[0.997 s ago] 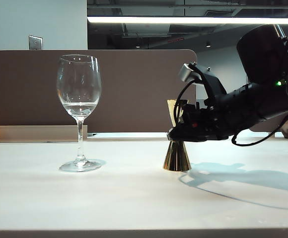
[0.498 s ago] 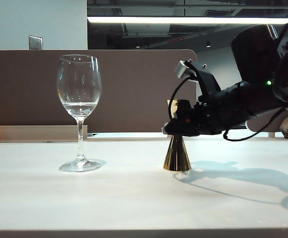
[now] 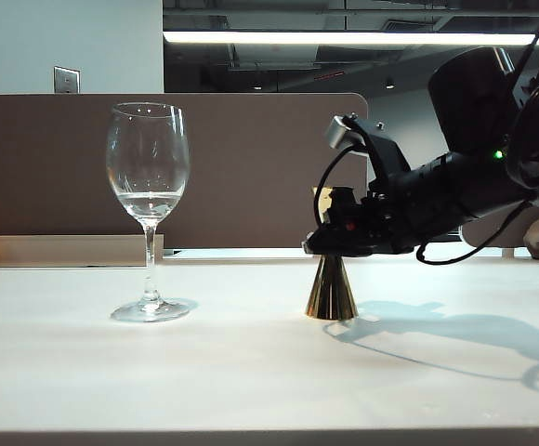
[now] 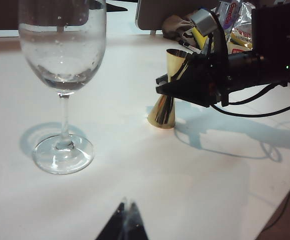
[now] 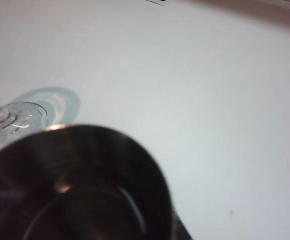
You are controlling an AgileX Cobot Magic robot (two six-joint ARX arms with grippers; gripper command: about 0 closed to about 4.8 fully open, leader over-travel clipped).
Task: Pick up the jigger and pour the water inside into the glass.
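The fingers of the right gripper stand around the narrow waist of the jigger, seemingly pressed against it, though the dark gripper body hides the contact itself and a firm pinch cannot be confirmed. The table, the largest item, is white and carries everything in view. The right arm reaches in from the right of the exterior view, roughly level, its gripper at waist height of the jigger. The glass stands upright well to the left of the jigger, apart from it, with some clear liquid already in the bottom of its bowl. The jigger stands upright on its lower cone, base flat on the table; its upper cup fills the right wrist view, and water inside cannot be made out. The left gripper shows only as a dark tip near the glass foot; its fingers appear closed together and idle. Judgement: the grasp is the step in hand. It should be squared on the waist and lifted straight, keeping the cup level until over the glass rim.
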